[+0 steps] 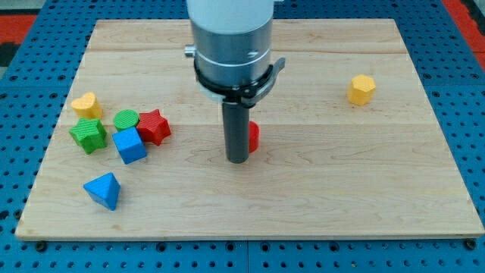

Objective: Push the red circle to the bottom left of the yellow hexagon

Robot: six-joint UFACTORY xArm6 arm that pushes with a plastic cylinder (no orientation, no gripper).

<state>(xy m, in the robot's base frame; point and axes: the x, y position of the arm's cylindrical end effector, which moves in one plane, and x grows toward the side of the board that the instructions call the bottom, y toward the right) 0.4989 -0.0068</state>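
The red circle [253, 136] lies near the board's middle, mostly hidden behind my rod. My tip [238, 160] rests on the board just left of and below the red circle, touching or nearly touching it. The yellow hexagon [362, 89] sits far off at the view's upper right, well apart from the red circle and the tip.
A cluster stands at the view's left: a yellow heart-like block [86, 103], a green star [89, 135], a green circle [126, 119], a red star [154, 126] and a blue cube [129, 145]. A blue triangle [103, 189] lies below them. The wooden board [318, 189] lies on a blue pegboard.
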